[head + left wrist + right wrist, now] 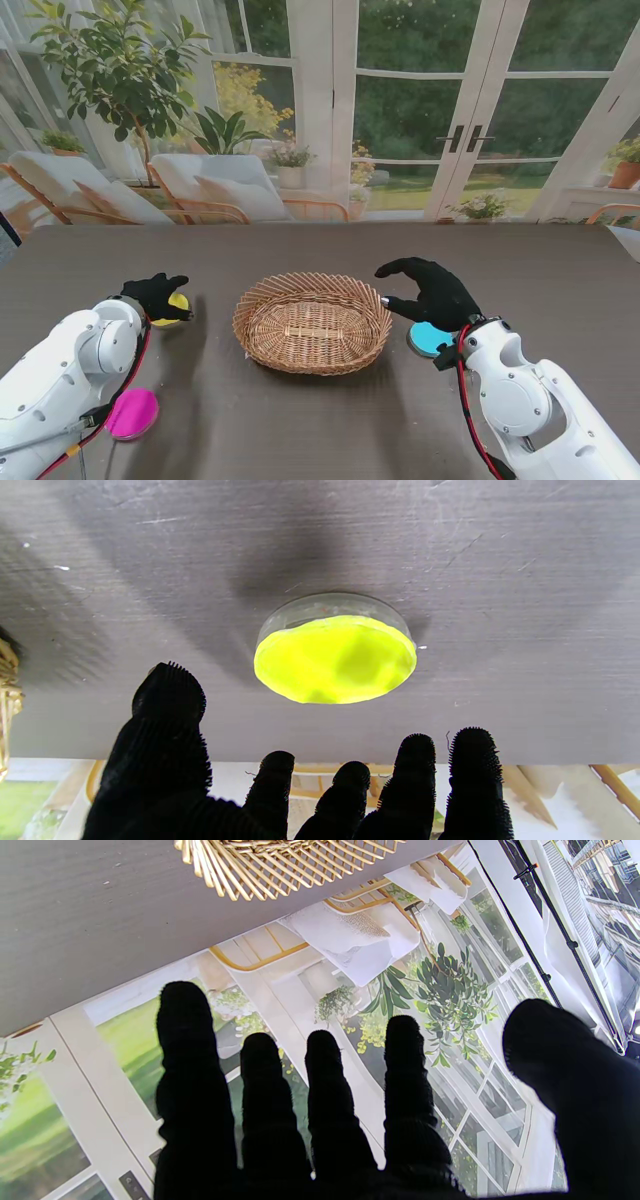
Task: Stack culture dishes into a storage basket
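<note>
A wicker basket [312, 322] sits mid-table, with nothing in it. To its left lies a yellow culture dish [176, 304]; my left hand [156, 295] hovers over it, fingers apart, not holding it. The left wrist view shows the yellow dish [335, 657] flat on the table beyond the fingertips [169, 695]. A blue dish [430, 339] lies right of the basket, partly under my right hand [432, 290], which is open and raised above it. In the right wrist view the spread right hand [350, 1110] holds nothing. A pink dish [132, 413] lies nearer to me, beside my left arm.
The dark table [560, 280] runs back to a far edge with chairs and glass doors behind. The basket rim [280, 865] shows in the right wrist view. Both white forearms occupy the near corners.
</note>
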`<state>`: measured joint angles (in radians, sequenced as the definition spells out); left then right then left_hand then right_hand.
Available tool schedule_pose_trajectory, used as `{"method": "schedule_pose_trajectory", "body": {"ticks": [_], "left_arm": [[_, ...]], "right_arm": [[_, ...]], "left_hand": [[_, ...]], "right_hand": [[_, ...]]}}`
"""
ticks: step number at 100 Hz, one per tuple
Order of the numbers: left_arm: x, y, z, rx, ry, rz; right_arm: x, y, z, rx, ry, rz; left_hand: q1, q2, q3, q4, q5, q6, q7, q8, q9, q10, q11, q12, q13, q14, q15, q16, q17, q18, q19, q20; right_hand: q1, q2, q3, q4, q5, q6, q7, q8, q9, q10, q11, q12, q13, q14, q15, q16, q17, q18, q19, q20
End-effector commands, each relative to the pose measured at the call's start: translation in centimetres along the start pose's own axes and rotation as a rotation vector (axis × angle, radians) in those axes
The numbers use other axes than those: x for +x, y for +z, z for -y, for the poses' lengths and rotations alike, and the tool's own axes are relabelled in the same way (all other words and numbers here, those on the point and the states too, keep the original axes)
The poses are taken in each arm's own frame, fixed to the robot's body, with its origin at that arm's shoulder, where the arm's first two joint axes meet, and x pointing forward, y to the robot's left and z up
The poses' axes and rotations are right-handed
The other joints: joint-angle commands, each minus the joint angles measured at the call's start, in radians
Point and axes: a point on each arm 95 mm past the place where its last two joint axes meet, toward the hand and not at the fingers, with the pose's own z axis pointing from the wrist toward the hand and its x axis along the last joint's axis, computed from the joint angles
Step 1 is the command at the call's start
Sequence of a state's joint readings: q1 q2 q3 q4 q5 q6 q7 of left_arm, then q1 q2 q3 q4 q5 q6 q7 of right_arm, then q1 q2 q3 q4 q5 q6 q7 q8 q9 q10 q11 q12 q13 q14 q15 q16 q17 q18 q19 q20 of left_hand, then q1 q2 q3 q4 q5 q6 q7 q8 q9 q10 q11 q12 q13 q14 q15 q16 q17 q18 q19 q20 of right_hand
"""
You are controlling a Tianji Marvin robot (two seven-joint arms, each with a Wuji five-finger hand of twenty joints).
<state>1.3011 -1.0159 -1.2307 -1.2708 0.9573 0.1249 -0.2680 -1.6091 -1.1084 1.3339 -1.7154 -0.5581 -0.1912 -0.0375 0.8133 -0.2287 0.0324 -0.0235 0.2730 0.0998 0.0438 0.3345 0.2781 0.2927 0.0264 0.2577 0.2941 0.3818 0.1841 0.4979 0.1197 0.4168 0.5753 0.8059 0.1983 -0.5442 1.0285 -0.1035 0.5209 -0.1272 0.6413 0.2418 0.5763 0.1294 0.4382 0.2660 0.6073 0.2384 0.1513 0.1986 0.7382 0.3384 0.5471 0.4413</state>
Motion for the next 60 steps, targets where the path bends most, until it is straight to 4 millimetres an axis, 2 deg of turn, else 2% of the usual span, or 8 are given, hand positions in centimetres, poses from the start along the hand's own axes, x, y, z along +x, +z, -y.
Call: {"method": "schedule_pose_trajectory", "body": {"ticks": [1, 37, 60], "left_arm": [[-0.2, 0.2, -0.4, -0.026, -0.001, 0.014], [-0.3, 1.6, -0.7, -0.065, 0.014, 0.022], [-0.3, 2.7, -1.0, -0.084, 0.029, 0.030]], "right_arm": [[0.1, -0.1, 0.4, 0.019, 0.001, 0.001], [0.0, -0.2, 0.5, 0.026, 0.000, 0.003], [-0.1, -0.2, 0.5, 0.027, -0.001, 0.007]], "left_hand": [[-0.027, -0.024, 0.001, 0.027, -0.038, -0.017, -0.017, 0.001, -0.041, 0.013, -0.012, -0.015, 0.019, 0.007, 0.004, 0.010, -0.021, 0.026, 0.027, -0.011], [-0.029, -0.025, 0.000, 0.030, -0.077, -0.028, -0.035, -0.007, -0.058, 0.023, -0.015, -0.025, 0.038, 0.020, 0.015, 0.017, -0.006, 0.043, 0.051, -0.027], [-0.018, -0.038, 0.010, 0.032, -0.084, -0.049, -0.036, -0.008, -0.046, 0.034, -0.009, -0.019, 0.071, 0.027, 0.094, 0.093, 0.005, 0.045, 0.205, 0.026]], "right_hand": [[-0.005, 0.015, 0.057, 0.003, 0.011, -0.011, -0.006, -0.010, 0.016, 0.005, 0.013, 0.002, 0.007, -0.005, 0.009, 0.006, -0.427, 0.002, -0.036, 0.027], [-0.005, 0.014, 0.058, 0.003, 0.016, -0.012, -0.006, -0.010, 0.017, 0.003, 0.014, 0.002, 0.007, -0.006, 0.009, 0.006, -0.428, 0.002, -0.037, 0.029], [-0.006, 0.016, 0.058, 0.003, 0.018, -0.014, -0.007, -0.011, 0.020, 0.005, 0.015, 0.002, 0.008, -0.006, 0.009, 0.007, -0.427, 0.002, -0.037, 0.029]]}}
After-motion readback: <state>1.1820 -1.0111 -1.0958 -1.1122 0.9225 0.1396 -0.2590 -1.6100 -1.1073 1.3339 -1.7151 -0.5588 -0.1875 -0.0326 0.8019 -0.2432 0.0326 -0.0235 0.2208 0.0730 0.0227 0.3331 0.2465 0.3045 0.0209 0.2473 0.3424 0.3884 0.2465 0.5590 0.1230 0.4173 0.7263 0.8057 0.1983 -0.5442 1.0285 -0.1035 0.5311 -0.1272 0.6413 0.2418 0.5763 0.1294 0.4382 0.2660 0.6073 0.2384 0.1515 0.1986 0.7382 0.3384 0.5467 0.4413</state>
